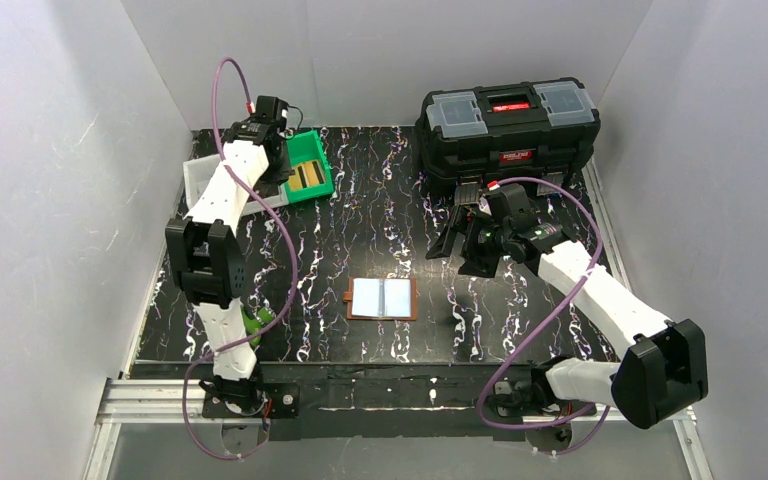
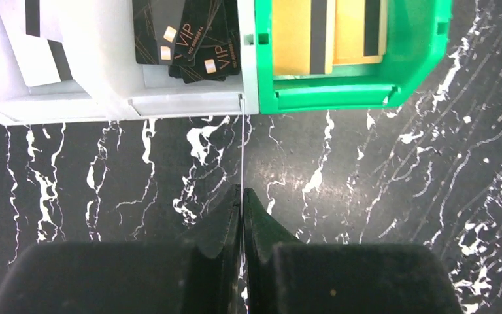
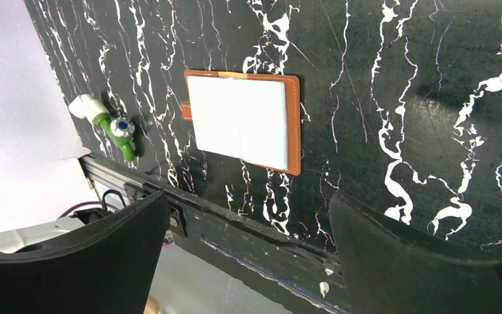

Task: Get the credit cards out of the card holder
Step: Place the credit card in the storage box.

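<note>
Left gripper (image 2: 241, 191) clamps a credit card (image 2: 240, 144) edge-on, near white bin (image 2: 104, 104) and green bin (image 2: 340, 98). Right gripper (image 3: 248, 216) gapes empty, well apart from the open card holder (image 3: 242, 121).

Black toolbox (image 1: 508, 135) far right; white bin (image 2: 98, 98) touching green bin (image 2: 330, 98).

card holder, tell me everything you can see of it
The card holder lies opened flat, inside up, near the middle of the black marbled table. Its rim looks like brown stitched leather, with a small tab on one side. Two glossy pale pockets fill the inside. Only the table touches it; what the pockets hold cannot be told.
</note>
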Available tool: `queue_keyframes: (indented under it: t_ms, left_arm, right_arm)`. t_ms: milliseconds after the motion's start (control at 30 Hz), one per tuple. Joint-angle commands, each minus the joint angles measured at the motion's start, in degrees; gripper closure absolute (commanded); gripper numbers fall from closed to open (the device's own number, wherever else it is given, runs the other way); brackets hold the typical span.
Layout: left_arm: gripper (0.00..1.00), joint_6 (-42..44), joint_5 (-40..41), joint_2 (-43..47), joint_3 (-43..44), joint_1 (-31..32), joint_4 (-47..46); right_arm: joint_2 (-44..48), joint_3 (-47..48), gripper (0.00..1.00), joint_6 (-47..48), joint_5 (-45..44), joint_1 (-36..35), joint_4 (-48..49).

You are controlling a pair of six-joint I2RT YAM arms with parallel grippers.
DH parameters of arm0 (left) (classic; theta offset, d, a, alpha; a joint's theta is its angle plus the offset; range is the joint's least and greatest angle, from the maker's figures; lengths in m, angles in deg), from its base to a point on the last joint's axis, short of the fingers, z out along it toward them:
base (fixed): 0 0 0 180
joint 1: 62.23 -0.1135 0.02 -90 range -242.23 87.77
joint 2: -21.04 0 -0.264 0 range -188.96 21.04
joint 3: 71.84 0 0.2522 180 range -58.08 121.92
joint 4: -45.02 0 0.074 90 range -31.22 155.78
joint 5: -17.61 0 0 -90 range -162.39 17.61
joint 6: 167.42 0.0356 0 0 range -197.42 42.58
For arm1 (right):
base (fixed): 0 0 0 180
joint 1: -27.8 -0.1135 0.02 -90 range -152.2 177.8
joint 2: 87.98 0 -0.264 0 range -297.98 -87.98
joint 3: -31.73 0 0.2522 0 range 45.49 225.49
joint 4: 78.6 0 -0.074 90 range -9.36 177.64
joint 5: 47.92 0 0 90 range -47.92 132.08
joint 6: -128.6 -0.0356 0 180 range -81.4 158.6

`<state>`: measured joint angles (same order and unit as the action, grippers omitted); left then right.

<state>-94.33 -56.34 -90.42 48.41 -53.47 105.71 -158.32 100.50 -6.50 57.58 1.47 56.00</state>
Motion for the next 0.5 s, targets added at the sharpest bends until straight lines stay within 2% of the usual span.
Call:
queue_keyframes:
  t_ms: [0,200,333,467]
  left_arm:
    - [1.00,3.0,3.9,-1.7,3.8,-1.5,1.2]
    - [1.00,6.3,11.1,-9.2,10.8,-2.1,-0.8]
    - [1.00,9.2,15.7,-16.2,19.4,-2.3,0.3]
    - [1.00,9.6,15.9,-20.0,23.1,-3.4,1.1]
  right_arm:
    - [2.4,0.4,0.02,-0.4,-0.7,0.2,1.3]
    - [3.8,-0.3,0.01,-0.6,-0.6,0.2,0.8]
    - [4.5,-0.4,0.02,-0.7,-0.4,0.2,0.4]
    - [5.4,-1.0,0.01,-1.1,-0.6,0.2,0.2]
